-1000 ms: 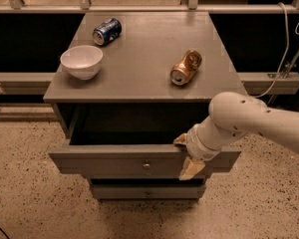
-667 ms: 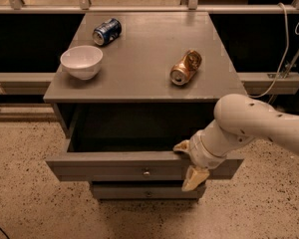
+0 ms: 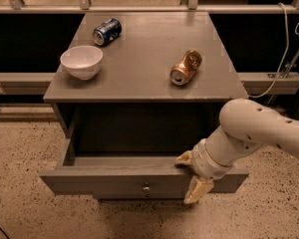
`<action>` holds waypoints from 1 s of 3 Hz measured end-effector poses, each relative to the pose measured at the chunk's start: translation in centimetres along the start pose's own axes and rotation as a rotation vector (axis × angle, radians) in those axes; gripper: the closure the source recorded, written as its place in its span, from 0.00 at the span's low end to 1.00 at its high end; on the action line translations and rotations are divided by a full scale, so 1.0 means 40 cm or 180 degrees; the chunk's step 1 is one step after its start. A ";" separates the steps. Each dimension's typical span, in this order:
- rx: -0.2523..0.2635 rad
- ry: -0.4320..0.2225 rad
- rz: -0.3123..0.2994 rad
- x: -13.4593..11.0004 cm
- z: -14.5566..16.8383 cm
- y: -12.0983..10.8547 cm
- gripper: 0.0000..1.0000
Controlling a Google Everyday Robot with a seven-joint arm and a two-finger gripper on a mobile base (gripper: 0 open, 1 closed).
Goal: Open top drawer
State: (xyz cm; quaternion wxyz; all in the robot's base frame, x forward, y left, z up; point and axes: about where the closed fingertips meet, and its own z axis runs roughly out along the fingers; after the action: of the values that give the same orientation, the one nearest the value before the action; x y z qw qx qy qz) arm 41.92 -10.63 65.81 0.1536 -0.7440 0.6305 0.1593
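The top drawer (image 3: 104, 181) is grey with a wide flat front and a small round metal knob (image 3: 146, 188) at its centre. It stands pulled far out of the grey cabinet (image 3: 139, 78), and its dark inside shows. My gripper (image 3: 191, 176) is at the right part of the drawer front. One finger (image 3: 184, 158) is inside the drawer and the other (image 3: 197, 190) is in front of the panel, so it straddles the front's top edge. The white arm (image 3: 254, 131) comes in from the right. The lower drawers are hidden under the open one.
On the cabinet top lie a white bowl (image 3: 81, 61) at the left, a blue can (image 3: 106, 31) on its side at the back, and a copper-coloured can (image 3: 185, 67) on its side at the right. Speckled floor (image 3: 20, 153) surrounds the cabinet. A white cable (image 3: 284, 39) hangs at the right.
The top drawer has slid further out toward the camera. My gripper has moved with it, staying at the same spot on the front.
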 end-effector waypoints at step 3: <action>0.0110 0.0065 -0.0128 -0.048 -0.136 -0.003 0.28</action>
State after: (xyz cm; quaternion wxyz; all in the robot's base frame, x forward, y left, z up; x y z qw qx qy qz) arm 41.98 -11.27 71.55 0.1632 -0.7554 0.6195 0.1377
